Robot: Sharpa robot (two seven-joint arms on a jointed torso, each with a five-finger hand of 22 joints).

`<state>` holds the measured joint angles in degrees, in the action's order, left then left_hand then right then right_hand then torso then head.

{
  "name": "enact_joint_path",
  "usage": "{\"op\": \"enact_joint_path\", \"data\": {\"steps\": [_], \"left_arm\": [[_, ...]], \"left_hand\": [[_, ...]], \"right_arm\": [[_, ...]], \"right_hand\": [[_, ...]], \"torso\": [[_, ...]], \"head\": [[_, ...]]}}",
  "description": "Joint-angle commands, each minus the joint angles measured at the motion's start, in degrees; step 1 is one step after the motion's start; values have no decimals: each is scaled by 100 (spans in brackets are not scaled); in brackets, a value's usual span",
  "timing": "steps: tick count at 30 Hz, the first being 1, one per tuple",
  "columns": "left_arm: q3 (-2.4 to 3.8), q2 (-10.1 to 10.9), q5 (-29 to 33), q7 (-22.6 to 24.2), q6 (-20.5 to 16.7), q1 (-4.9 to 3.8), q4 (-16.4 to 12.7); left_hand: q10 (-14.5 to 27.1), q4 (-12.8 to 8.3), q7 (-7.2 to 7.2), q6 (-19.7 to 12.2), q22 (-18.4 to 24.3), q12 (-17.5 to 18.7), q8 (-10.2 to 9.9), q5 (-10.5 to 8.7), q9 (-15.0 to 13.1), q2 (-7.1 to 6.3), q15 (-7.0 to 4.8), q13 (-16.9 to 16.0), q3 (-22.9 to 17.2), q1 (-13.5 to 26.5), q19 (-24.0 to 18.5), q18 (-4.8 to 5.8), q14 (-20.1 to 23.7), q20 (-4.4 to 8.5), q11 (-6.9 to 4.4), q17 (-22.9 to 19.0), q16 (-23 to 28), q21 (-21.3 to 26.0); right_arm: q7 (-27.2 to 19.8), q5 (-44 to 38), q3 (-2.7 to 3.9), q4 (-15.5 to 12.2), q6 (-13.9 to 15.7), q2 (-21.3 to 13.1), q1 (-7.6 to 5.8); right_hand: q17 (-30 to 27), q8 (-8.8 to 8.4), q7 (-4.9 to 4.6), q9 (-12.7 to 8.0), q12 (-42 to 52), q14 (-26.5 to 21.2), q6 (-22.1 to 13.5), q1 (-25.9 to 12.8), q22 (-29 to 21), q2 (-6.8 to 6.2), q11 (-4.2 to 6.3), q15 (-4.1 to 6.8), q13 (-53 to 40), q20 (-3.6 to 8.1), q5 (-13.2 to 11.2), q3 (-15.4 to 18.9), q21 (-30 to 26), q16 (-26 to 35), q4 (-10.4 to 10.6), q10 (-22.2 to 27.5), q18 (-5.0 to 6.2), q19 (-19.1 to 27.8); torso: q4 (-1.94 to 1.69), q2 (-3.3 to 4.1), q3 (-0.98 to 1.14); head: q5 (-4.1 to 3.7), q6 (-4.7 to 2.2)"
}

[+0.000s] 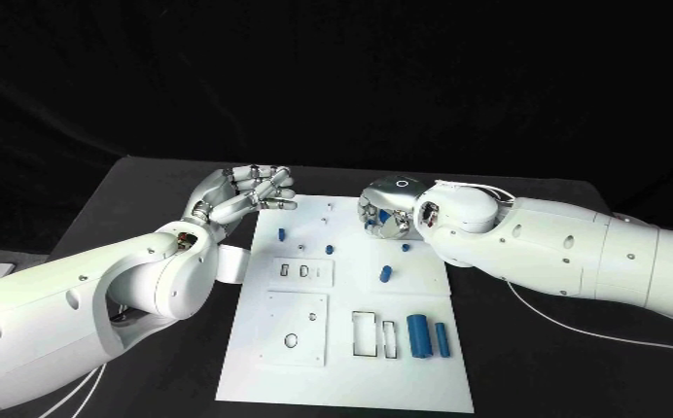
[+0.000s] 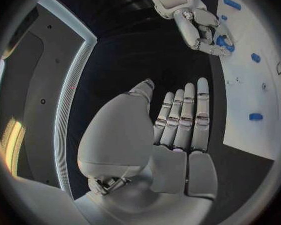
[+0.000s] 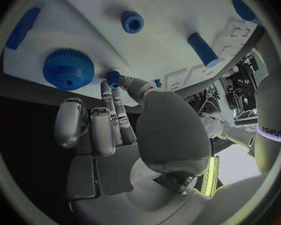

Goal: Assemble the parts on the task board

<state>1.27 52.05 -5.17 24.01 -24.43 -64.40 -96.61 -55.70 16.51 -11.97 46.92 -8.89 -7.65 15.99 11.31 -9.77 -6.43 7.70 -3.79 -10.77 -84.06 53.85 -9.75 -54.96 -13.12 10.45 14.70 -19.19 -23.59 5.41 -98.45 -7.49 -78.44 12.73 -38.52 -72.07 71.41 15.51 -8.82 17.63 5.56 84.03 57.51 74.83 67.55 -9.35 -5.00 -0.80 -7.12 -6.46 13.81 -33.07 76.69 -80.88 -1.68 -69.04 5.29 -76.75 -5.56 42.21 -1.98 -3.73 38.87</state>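
While you look down from the head camera, you see the white board (image 1: 351, 340) in the middle of the black table (image 1: 561, 369), with its long side running away from the robot. Two blue cylinders (image 1: 416, 334) lie side by side near its right front part, touching or almost touching, and their long axis also points away from the robot. Some small blue pegs (image 1: 386, 271) stand upright further back on the board.

Your left hand (image 1: 250, 191) is beside the far left corner of the board, over the table. In its wrist camera the fingers (image 2: 185, 117) are straight and close together, and they hold nothing.

Your right hand (image 1: 386, 212) is over the far part of the board. Its wrist camera shows a small blue peg (image 3: 113, 77) at the tips of its fingers (image 3: 117, 110), and a blue gear (image 3: 68, 69) lies flat on the board just beside. You cannot tell surely if the peg is pinched or only touched.
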Motion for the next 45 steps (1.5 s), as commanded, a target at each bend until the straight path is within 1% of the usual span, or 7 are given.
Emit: {"op": "enact_joint_path", "data": {"steps": [1,8,19,25,32,38,45], "left_arm": [[5,-5,-5,3,119,-9,-6],[5,-6,-5,-7,127,-9,-3],[5,-10,-5,-9,131,-8,1],[5,-16,-5,-4,144,-8,-6],[5,-25,-5,-2,161,-8,-16],[6,-40,-5,-1,177,-8,-22],[7,-3,-5,1,172,-10,-99]], "left_hand": [[29,-3,-156,-30,-9,29,-33,-24,7,-36,-3,1,-13,-6,35,-68,48,13,10,9,38,-33],[36,-5,-159,-36,-9,36,-37,-25,9,-37,-2,2,-14,-8,35,-67,50,13,13,11,40,-34],[48,-9,-163,-48,-9,51,-44,-25,11,-34,1,2,-19,-17,34,-66,54,12,16,18,44,-37],[56,-11,-166,-54,-8,59,-48,-25,13,-34,3,3,-22,-23,33,-65,57,12,18,20,47,-38],[62,-13,-167,-59,-8,65,-51,-24,14,-34,4,4,-24,-27,32,-65,60,12,21,23,49,-39],[69,-14,-169,-65,-8,73,-55,-24,15,-33,6,4,-27,-32,30,-64,64,11,23,25,53,-40],[69,-14,-169,-65,-8,73,-55,-24,15,-33,6,4,-27,-32,30,-64,64,11,23,25,53,-40]], "right_arm": [[97,-78,-21,11,11,1,27],[178,-104,-17,-151,456,-60,26],[350,-166,19,-233,1109,9,-19],[372,-173,25,-128,1243,165,-26],[356,-175,28,103,1325,429,-22],[331,-182,28,257,1343,591,7],[329,-223,29,416,1397,737,23]], "right_hand": [[22,35,-3,22,8,263,45,116,45,66,17,45,-12,16,-23,-83,42,-51,-40,-60,-67,-49],[5,86,16,93,42,260,101,170,419,102,48,69,-41,27,-15,-164,272,-64,-127,-167,-137,-246],[47,100,23,123,45,268,111,188,526,111,57,80,-53,36,18,-204,340,-92,-165,-194,-156,-303],[53,101,23,126,45,270,111,188,534,112,57,80,-54,37,18,-208,346,-97,-167,-195,-158,-307],[67,102,22,129,44,273,111,188,557,110,56,80,-54,38,18,-212,359,-104,-171,-195,-163,-319],[65,104,21,135,42,273,113,182,556,110,55,80,-55,38,17,-216,360,-105,-172,-196,-162,-317],[72,106,21,139,42,275,115,178,566,109,55,80,-56,39,16,-218,366,-110,-172,-197,-164,-322]], "torso": [[-2,8,-8],[-19,11,-14],[-34,33,-15],[-49,37,-22],[-54,49,-19],[-106,64,-27],[-158,97,-52]], "head": [[1,-11],[-8,-60],[-2,-128],[-1,-138],[10,-136],[0,-130],[-31,-128]]}}
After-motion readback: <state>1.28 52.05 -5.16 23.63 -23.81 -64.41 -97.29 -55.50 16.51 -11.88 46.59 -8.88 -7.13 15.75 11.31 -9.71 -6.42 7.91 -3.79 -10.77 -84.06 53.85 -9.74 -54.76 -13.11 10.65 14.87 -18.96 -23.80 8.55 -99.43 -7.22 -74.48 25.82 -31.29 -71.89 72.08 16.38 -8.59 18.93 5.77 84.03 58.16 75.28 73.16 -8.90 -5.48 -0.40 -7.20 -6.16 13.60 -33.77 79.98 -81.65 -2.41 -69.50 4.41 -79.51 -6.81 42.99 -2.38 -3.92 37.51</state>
